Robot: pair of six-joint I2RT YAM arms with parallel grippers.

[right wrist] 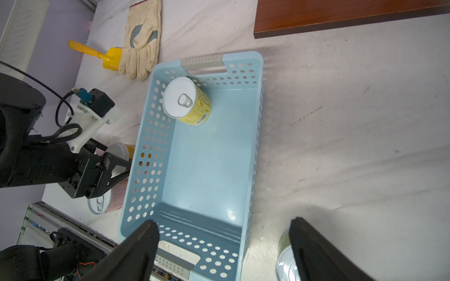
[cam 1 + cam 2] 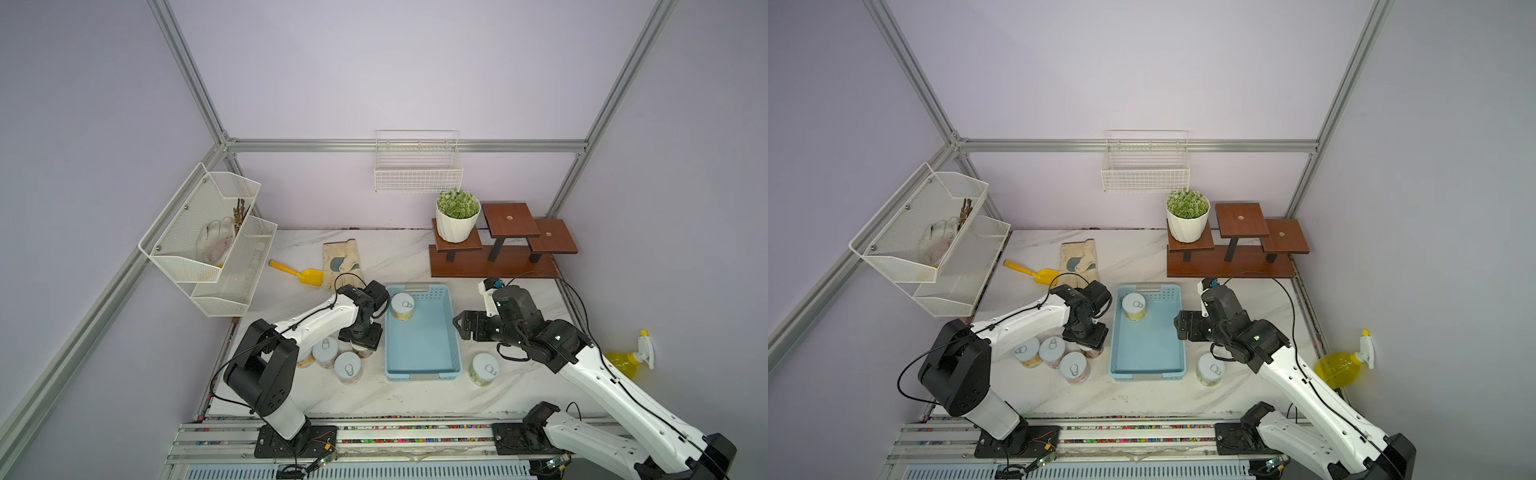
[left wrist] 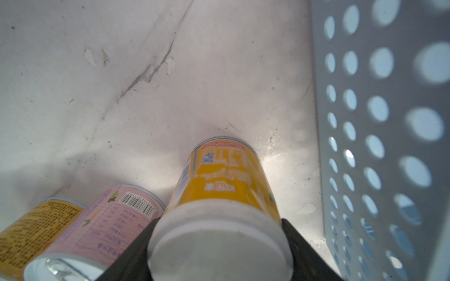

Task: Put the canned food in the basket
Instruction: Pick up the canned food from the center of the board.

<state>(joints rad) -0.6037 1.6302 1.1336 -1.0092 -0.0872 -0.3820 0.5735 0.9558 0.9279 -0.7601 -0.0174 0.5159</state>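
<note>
Your left tool (image 3: 219,220) is gripping the orange-labelled cylindrical tin (image 3: 226,180) by its smooth white cap, on the marble tabletop (image 3: 146,97) just left of the perforated light-blue plastic basket (image 2: 424,349). I judge that cap could slip, and the pink-labelled tin (image 3: 114,219) alongside could topple. Your right tool (image 1: 222,221) is hanging wide open, empty.

Basket (image 2: 419,349): light blue, round-hole pattern on the walls, grey tabs (image 2: 416,287). Yellow can (image 2: 402,305): yellow label, white top. Orange can (image 3: 226,180): orange-yellow label, plain white cap. Pink can (image 3: 109,219): pink label, black barcode. Green can (image 2: 484,369): greenish label, silvery top. Table (image 2: 415,399): white marble, grey veins. Scoop (image 2: 297,273) yellow. Glove (image 2: 343,259) cream, grey-blue patches. Stand (image 2: 494,262) red-brown wood. Pot (image 2: 455,228) white, plant (image 2: 457,203) green. Spray bottle (image 2: 621,361) yellow, white trigger. Walls (image 2: 374,83) pale lilac.
</note>
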